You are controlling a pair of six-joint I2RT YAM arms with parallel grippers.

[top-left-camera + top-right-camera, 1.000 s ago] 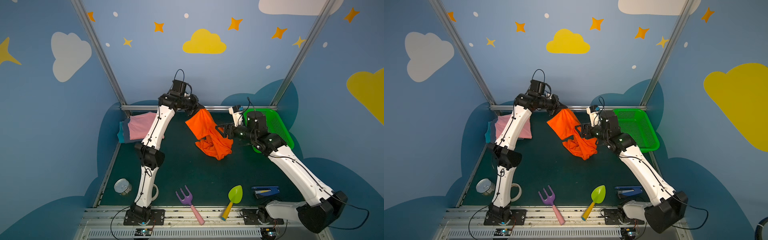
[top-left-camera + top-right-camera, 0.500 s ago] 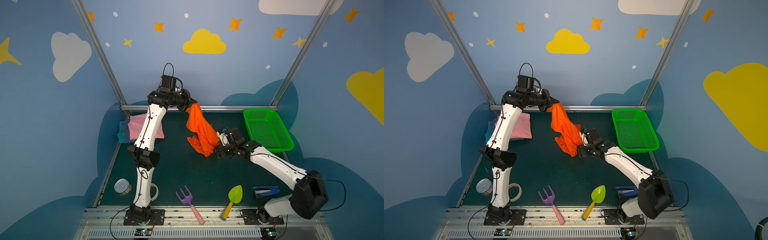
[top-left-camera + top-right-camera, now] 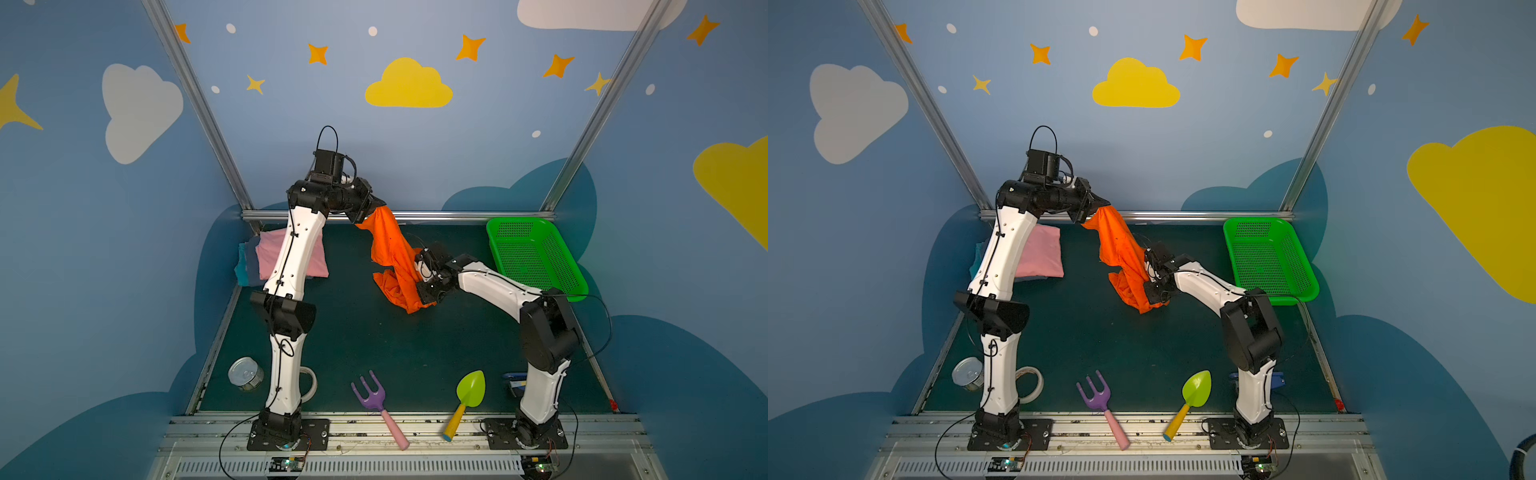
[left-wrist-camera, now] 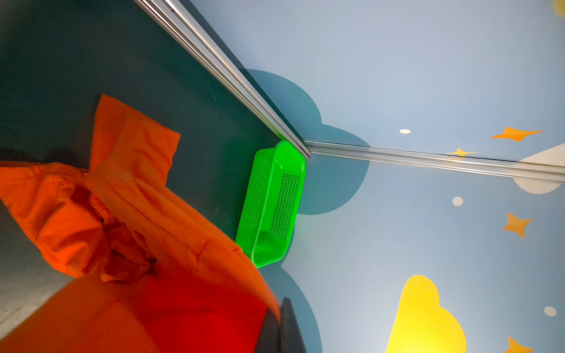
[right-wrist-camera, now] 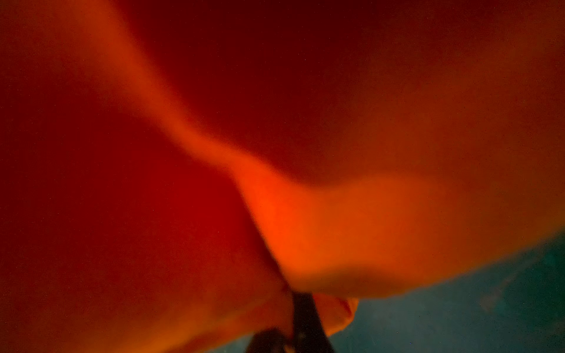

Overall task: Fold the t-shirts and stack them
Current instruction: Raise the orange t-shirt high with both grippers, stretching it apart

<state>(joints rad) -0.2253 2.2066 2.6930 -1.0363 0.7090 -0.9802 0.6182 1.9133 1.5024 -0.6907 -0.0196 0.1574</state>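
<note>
The orange t-shirt (image 3: 392,257) (image 3: 1121,253) hangs stretched above the mat's back middle in both top views. My left gripper (image 3: 376,203) (image 3: 1102,203) is shut on its upper end, high near the back rail. My right gripper (image 3: 417,268) (image 3: 1147,270) is shut on a fold lower down, its tips buried in cloth. The shirt's bottom end bunches on the mat. In the left wrist view the shirt (image 4: 137,198) drapes from my closed gripper (image 4: 279,305). Orange cloth (image 5: 336,214) fills the right wrist view around the gripper (image 5: 301,305). A pink folded t-shirt (image 3: 318,259) (image 3: 1042,253) tops a stack with grey-blue and teal edges (image 3: 243,266) at back left.
A green basket (image 3: 519,220) (image 3: 1254,220) (image 4: 275,198) stands at back right. Along the front lie a tin can (image 3: 245,374), a tape roll (image 3: 309,384), a purple fork (image 3: 372,395), a green trowel (image 3: 469,390) and a blue stapler (image 3: 515,380).
My right gripper dropped toward the middle of the mat and shut on the shirt's lower part. My left gripper lifted the shirt's top up and to the left.
</note>
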